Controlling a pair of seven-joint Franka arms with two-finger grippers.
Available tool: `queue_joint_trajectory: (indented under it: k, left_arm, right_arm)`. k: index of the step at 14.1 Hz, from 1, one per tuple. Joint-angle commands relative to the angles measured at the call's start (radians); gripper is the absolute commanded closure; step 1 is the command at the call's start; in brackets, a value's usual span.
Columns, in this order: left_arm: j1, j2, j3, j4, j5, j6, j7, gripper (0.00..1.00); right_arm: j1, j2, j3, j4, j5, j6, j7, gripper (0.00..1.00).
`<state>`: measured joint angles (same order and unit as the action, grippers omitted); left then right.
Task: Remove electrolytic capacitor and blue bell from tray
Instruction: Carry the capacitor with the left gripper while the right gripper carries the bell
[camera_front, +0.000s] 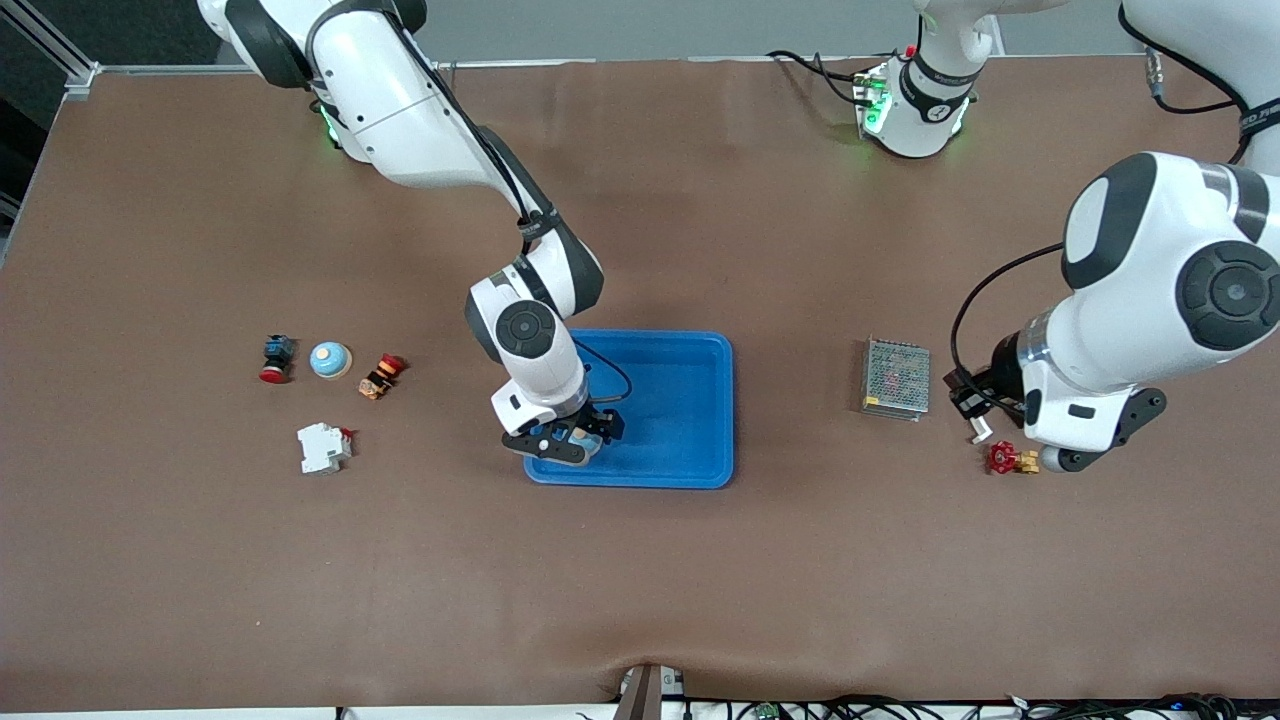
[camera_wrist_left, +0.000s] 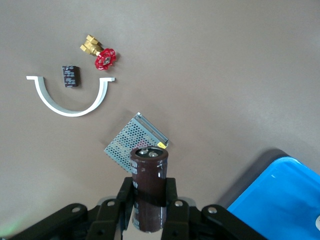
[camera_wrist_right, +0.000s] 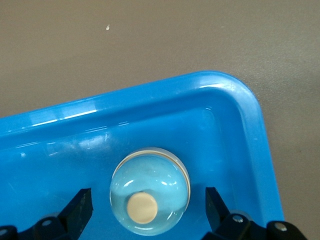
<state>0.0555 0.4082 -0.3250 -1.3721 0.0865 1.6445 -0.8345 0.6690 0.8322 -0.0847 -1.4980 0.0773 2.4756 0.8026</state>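
I am gripping the dark brown cylindrical electrolytic capacitor (camera_wrist_left: 149, 186) in my left hand (camera_wrist_left: 150, 200), over the tabletop (camera_front: 640, 580) at the right of the front view, beside the grey metal mesh box (camera_front: 896, 378). My right hand (camera_wrist_right: 147, 207) is hanging released, its fingers (camera_wrist_right: 80, 207) straddling the pale blue domed bell (camera_wrist_right: 150, 191) in the lower-left corner of the shallow bright blue plastic tray (camera_front: 690, 420). I judge 2 moves are left: clamp and lift the bell, and set the capacitor down.
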Motion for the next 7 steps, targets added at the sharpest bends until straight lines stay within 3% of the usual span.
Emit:
queue_joint_trajectory:
  k: [1,7]
  left_arm:
    - [0.049,-0.051,-0.012,-0.057,-0.031,-0.017,0.041,1.0]
    - [0.084,-0.072,-0.011,-0.12,-0.036,-0.018,0.061,1.0]
  right_arm:
    - [0.004,0.022,-0.003,0.031,-0.014,-0.006,0.003,0.0]
    - [0.003,0.03,-0.003,0.031,-0.036,-0.006,0.0,0.0]
